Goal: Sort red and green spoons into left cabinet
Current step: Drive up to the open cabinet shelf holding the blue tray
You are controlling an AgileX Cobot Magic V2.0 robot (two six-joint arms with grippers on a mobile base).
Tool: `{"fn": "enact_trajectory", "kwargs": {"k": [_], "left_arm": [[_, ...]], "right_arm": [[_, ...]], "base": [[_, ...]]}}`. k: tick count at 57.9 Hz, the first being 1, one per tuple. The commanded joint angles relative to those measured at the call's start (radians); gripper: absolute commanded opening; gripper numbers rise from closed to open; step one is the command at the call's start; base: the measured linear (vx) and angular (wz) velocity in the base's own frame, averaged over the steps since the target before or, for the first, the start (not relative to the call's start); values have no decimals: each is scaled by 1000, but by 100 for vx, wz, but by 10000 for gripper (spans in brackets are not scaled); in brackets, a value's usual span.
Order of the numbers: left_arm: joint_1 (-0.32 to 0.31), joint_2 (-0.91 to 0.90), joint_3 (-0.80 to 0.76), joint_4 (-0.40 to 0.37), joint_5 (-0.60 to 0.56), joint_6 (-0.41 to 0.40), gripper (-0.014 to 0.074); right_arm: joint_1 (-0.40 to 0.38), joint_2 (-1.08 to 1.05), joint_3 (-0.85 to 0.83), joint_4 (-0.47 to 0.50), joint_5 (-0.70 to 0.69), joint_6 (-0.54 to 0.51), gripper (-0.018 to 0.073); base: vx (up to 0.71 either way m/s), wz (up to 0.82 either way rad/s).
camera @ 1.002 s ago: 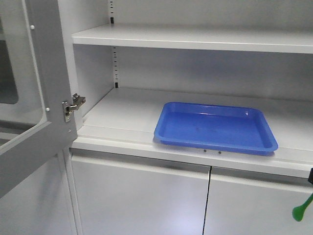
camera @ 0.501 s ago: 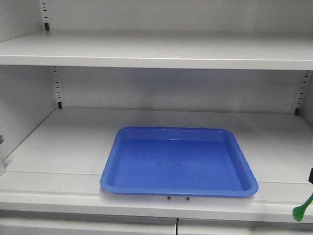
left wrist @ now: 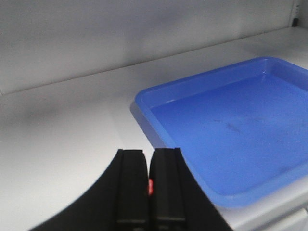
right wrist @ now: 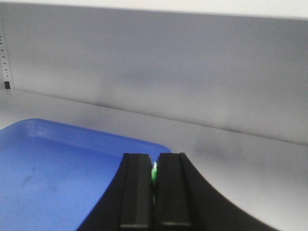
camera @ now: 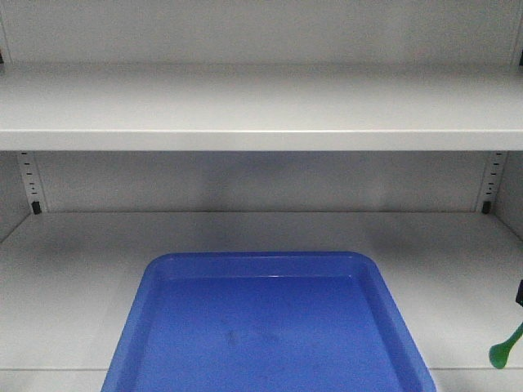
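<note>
Two spoons: one per gripper, so I load both together;
Left gripper (left wrist: 149, 159): pinching red spoon (left wrist: 150, 186);
Right gripper (right wrist: 154, 161): pinching green spoon (right wrist: 154, 174)

This looks like a storage corner of a lab, office or stockroom rather than a home, though which of these cannot be told: a pale grey metal cabinet (camera: 261, 33) with plain, undecorated surfaces fills the front view. Its flat upper shelf (camera: 261, 106) and lower shelf (camera: 73, 269) run between slotted rails (camera: 30, 184) at the side edges, in front of a grey back panel (camera: 261, 180). A plain blue plastic tray (camera: 261, 256) lies at the front edge of the lower shelf.
</note>
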Motion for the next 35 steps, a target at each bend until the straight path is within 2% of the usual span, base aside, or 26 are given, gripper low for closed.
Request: {"fn": "enact_trajectory", "kwargs": {"k": [1, 17, 35], "left_arm": [[0, 4, -26, -15, -74, -8, 0], [0, 4, -26, -15, -74, -8, 0], [0, 4, -26, -15, -74, -8, 0]], "right_arm": [[-1, -1, -30, 31, -22, 0, -4], [-1, -1, -30, 31, -22, 0, -4], [-1, -1, -30, 31, -22, 0, -4]], "base": [[21, 8], [15, 5], [2, 0]]}}
